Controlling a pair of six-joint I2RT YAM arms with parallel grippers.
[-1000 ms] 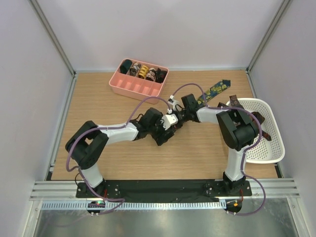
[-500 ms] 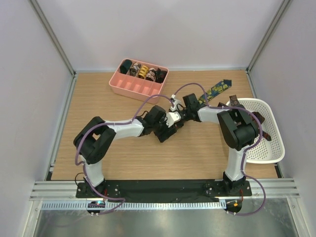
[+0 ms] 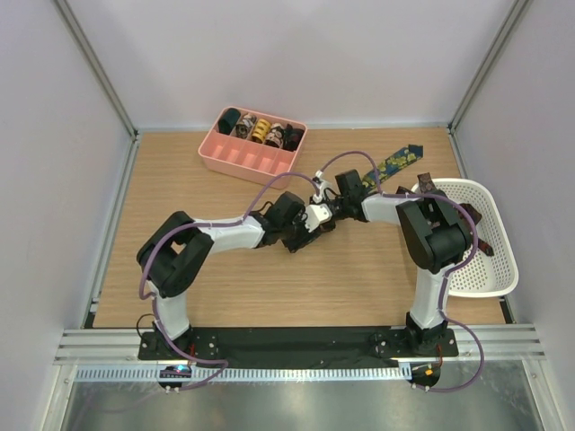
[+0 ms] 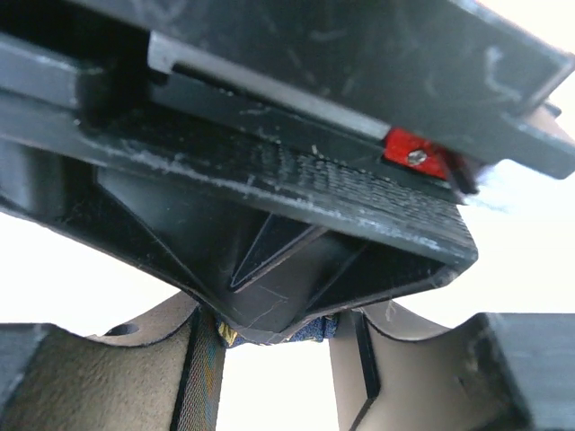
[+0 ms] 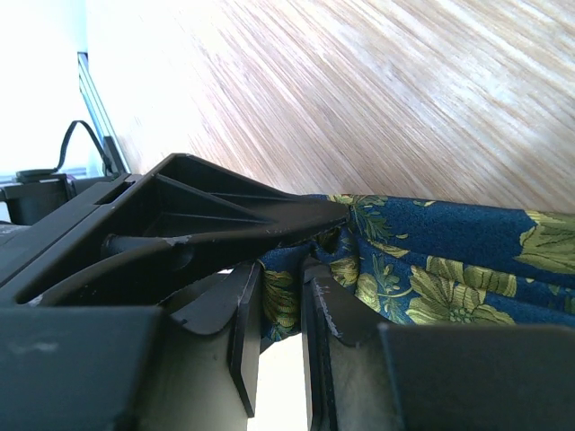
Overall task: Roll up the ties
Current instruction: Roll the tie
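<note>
right edge: white basket | mid-table: right gripper narrow, pinching navy tie end | left gripper part-way apart around same spot, grip cannot be told | tie runs toward far-right corner | far edge: pink tray, coiled ties

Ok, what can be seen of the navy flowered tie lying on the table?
The tie is navy fabric with a yellow-green flower print and looks smooth. It lies flat and diagonal on the wooden table, its pointed end toward the far right, close to the white basket. Its near end is bunched and pinched between the fingers of the right gripper; the left gripper straddles the same spot.
</note>
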